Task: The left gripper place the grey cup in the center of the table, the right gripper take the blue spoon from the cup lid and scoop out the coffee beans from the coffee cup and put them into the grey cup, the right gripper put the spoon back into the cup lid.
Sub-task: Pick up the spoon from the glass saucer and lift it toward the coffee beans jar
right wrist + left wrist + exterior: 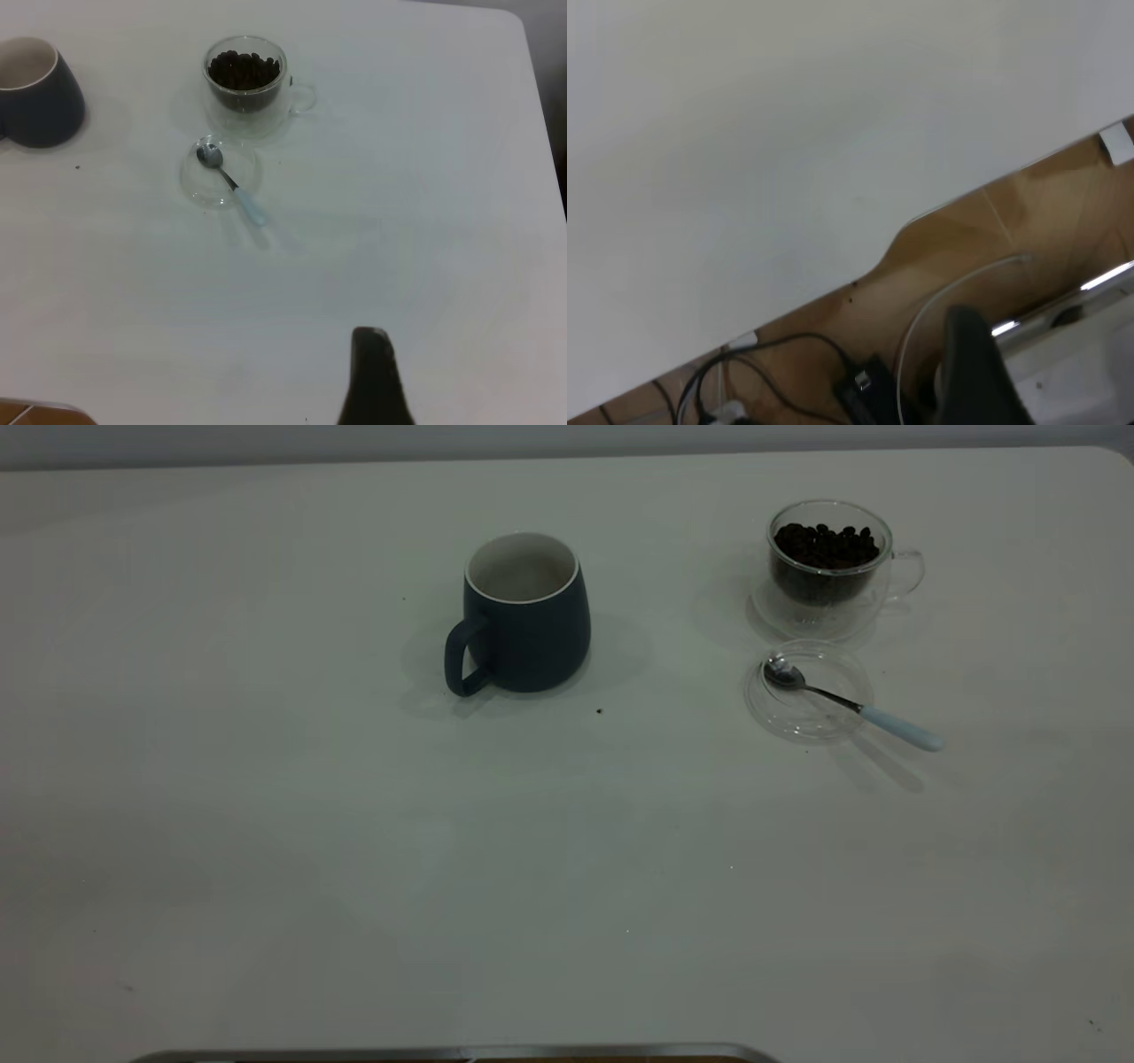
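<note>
A plain white table (266,824) fills the exterior view, with neither arm reaching over it. The grey cup (524,615) stands upright near the middle of the table, handle toward the left arm's side, and its white inside looks empty as far as can be seen. Well apart on the right arm's side stands the glass coffee cup (828,567), full of dark beans, and just in front of it lies the clear cup lid (808,691) with the blue spoon (850,704) resting in it, bowl inside, pale handle sticking out over the rim. A single dark speck, perhaps a bean (600,711), lies near the grey cup. The left gripper (974,372) hangs off the table edge over cables; the right gripper (372,376) hovers well back from the lid; whether either pincer is spread or pressed together cannot be told. Cup placing looks done, so fetching the spoon seems next: the right arm must reach in and pinch the raised handle.
</note>
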Robot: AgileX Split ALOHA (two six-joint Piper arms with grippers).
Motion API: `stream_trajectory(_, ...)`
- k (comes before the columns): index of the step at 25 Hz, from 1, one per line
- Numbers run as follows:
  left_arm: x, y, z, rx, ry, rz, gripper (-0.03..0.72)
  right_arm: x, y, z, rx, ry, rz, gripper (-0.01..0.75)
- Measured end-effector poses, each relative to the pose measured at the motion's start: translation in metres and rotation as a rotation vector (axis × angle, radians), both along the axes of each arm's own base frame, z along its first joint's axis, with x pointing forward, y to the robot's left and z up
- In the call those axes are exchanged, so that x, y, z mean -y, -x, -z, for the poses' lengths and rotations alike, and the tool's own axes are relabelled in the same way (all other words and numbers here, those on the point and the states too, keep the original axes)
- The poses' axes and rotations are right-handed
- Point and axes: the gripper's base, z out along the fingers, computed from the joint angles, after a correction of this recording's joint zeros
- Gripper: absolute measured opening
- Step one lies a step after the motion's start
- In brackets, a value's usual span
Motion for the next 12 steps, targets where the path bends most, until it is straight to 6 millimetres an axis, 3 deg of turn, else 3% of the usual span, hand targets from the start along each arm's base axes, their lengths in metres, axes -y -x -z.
stream_trajectory(12, -0.012, 0.024, 0.005, 0.166, 0.084, 0.000, 0.498, 0.000, 0.000, 0.000, 0.000, 0.000, 0.000, 0.575)
